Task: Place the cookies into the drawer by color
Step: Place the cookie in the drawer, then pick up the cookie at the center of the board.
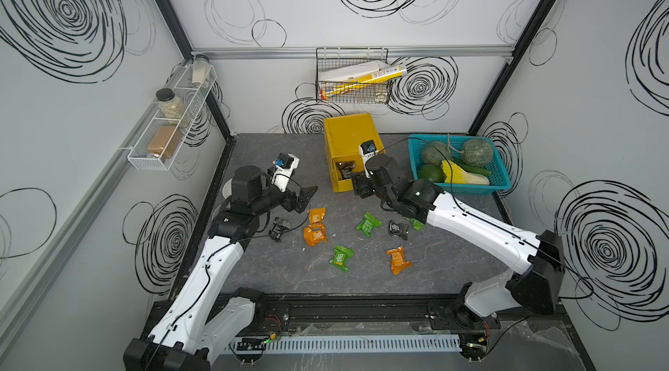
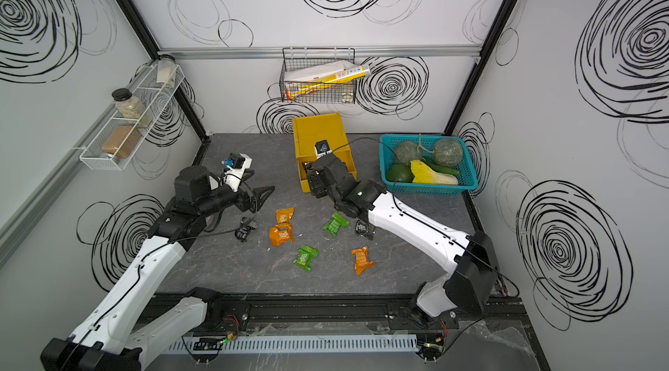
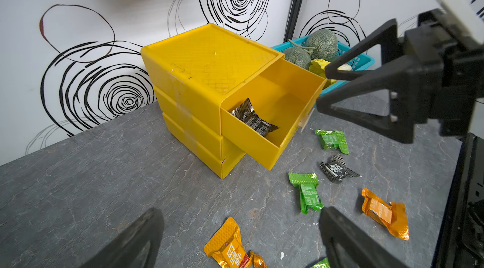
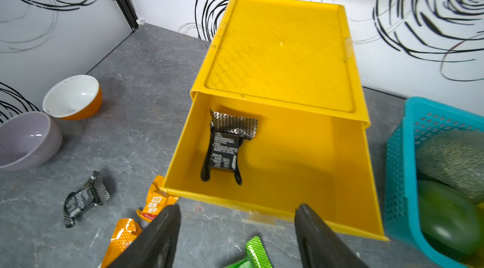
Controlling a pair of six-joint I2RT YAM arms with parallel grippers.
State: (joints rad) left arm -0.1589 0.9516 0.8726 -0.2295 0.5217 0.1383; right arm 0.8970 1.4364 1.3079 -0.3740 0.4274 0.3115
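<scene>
Jaws on both arms stand apart, nothing held. Right gripper (image 4: 237,209) hangs at the front lip of the drawer (image 4: 280,52); its top tray is pulled out, with one black cookie (image 4: 225,149) inside. Left gripper (image 3: 239,214) hovers over the table (image 1: 289,278), with orange, green and black loose cookies (image 1: 341,257) scattered there.

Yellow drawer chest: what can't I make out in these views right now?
- Lower two drawers: shut, contents hidden in every view.
- Open top drawer: back part under the chest's top; right arm covers much of it in both top views.
- One green packet: mostly under the right arm in a top view.
</scene>
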